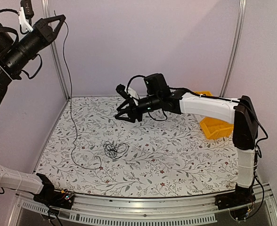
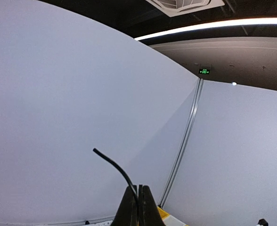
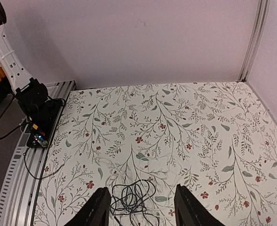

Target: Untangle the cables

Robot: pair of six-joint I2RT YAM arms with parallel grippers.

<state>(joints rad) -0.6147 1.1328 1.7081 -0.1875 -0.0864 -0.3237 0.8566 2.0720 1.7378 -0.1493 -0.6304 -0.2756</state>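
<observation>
Top external view: left gripper point(image 1: 59, 21) is raised high over the far-left corner of the table point(image 1: 190, 165), jaws together and clamped on one cable point(image 1: 75, 132). That cable hangs from the fingertips down to the surface close to the left edge, then curves along it toward the near edge and ends near the bunch point(image 1: 113, 150); contact between the two cannot be told. Left wrist view: fingers point(image 2: 129, 209) are pressed shut on the strand, with a short stub curving up past them. The bunch lies as a small knot of loops on the surface, left of centre and nearer the near edge. Right gripper point(image 1: 121, 112) hangs above the middle of the table, toward the far edge, jaws apart and clear of the bunch. Right wrist view: the bunch lies on the surface below, framed between the two spread fingers point(image 3: 97, 209). A yellow bin point(image 1: 216, 128) sits at the right edge, partly behind the right arm
</observation>
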